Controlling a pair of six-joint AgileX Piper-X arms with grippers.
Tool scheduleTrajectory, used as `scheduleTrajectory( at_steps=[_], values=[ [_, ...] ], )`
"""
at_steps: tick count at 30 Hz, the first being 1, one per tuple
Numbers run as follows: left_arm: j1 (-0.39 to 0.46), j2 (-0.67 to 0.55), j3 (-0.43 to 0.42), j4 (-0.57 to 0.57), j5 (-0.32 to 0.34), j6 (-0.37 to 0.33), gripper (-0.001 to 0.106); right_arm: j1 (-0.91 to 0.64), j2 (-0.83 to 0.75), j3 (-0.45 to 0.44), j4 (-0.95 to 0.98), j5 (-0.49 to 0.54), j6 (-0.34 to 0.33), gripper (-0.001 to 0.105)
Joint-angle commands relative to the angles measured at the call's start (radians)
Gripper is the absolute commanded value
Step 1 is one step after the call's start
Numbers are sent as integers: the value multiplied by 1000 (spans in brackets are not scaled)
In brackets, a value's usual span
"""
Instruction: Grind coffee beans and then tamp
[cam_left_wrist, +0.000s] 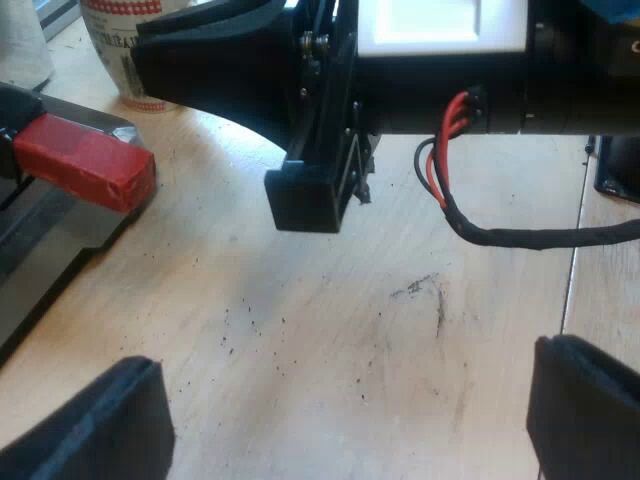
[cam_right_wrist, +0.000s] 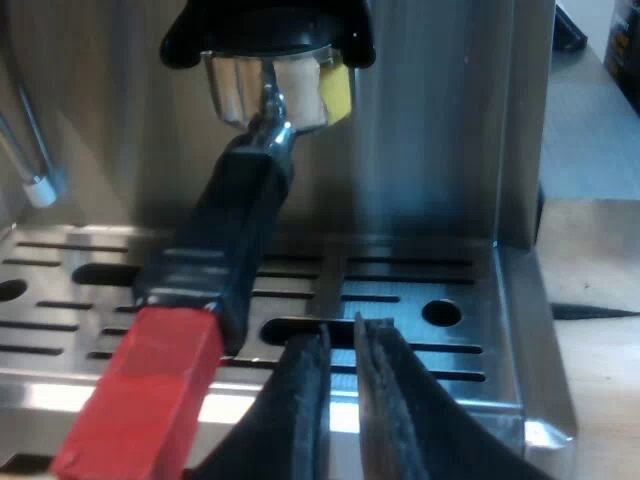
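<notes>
While locked in mach. (cam_right_wrist: 430, 120), holder (cam_right_wrist: 250, 90) has red-tipped dark handle (cam_right_wrist: 235, 230).

Light wood table (cam_left_wrist: 330, 350) runs under the left gripper (cam_left_wrist: 345, 420). Dark coffee specks (cam_left_wrist: 240, 320) and a dark smear (cam_left_wrist: 435, 300) lie just ahead of its fingers. Red-printed mug (cam_left_wrist: 125, 50) stands farther out, and the espresso machine (cam_right_wrist: 440, 120) sits on it too.

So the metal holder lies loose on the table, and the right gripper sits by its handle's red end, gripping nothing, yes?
No: the metal holder is not lying loose but locked into the front of the espresso machine, as the right wrist view shows. The right gripper does sit by the red end, gripping nothing.
</notes>
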Motion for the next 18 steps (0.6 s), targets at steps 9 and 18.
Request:
scheduleTrajectory(
  at_steps=[9, 18],
  values=[
    [-5, -5, -5, -8, 7, 0, 74, 189, -17, -8, 8, 14, 1, 11],
    [-5, -110, -5, 93, 7, -2, 74, 192, 9, -8, 38, 14, 70, 25]
  ],
)
